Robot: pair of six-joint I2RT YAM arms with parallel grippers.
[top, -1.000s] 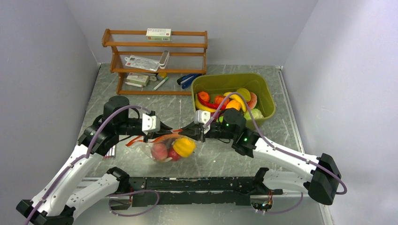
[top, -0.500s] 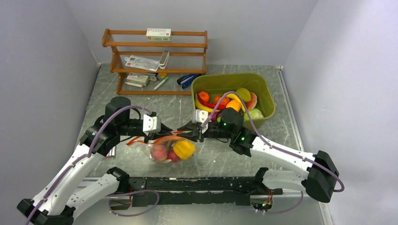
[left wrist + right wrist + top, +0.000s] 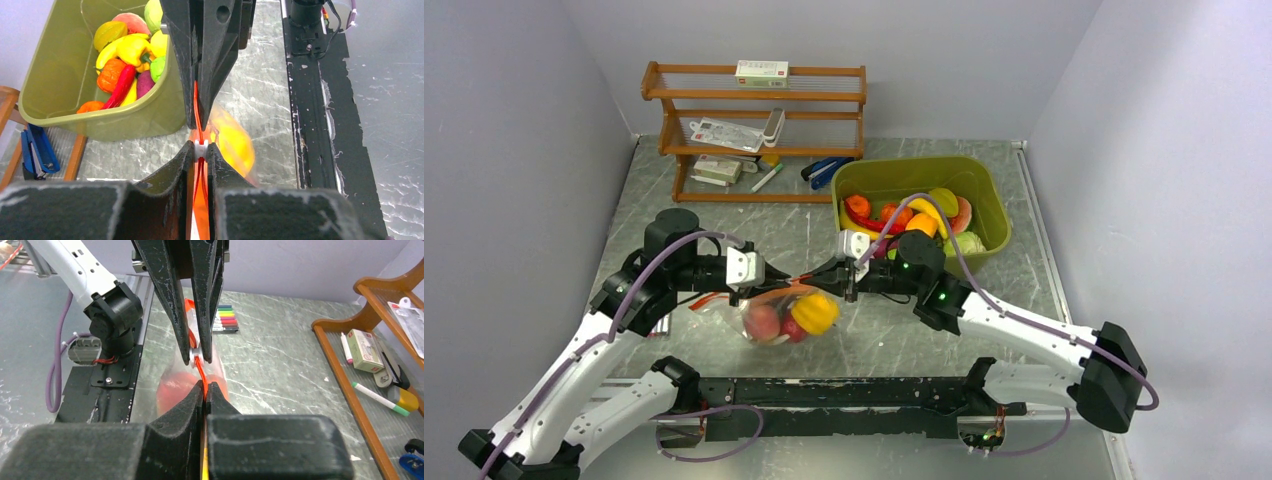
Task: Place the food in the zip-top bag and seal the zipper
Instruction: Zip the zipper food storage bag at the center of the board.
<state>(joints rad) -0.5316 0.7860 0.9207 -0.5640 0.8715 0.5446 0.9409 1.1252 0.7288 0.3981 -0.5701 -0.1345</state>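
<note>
The clear zip-top bag (image 3: 781,316) hangs between my two grippers just above the table. It holds food: a yellow pepper (image 3: 816,313) and red-pink fruits (image 3: 764,322). The red-orange zipper (image 3: 796,281) runs taut between the jaws. My left gripper (image 3: 200,148) is shut on the zipper at its small white slider (image 3: 200,149). Facing it, my right gripper (image 3: 205,386) is shut on the zipper strip (image 3: 200,371). The two grippers (image 3: 769,283) (image 3: 824,281) stand tip to tip, a short gap apart. More food (image 3: 914,218) fills the olive tub.
The olive-green tub (image 3: 984,185) stands at the back right, close behind the right arm. A wooden rack (image 3: 754,100) with packets and pens sits at the back left. Coloured markers (image 3: 226,318) lie on the table on the left. The black base rail (image 3: 834,392) runs along the near edge.
My right gripper has shifted a little left along the zipper, closer to the left gripper. The bag with its food has swung slightly left. The left gripper keeps its hold.
</note>
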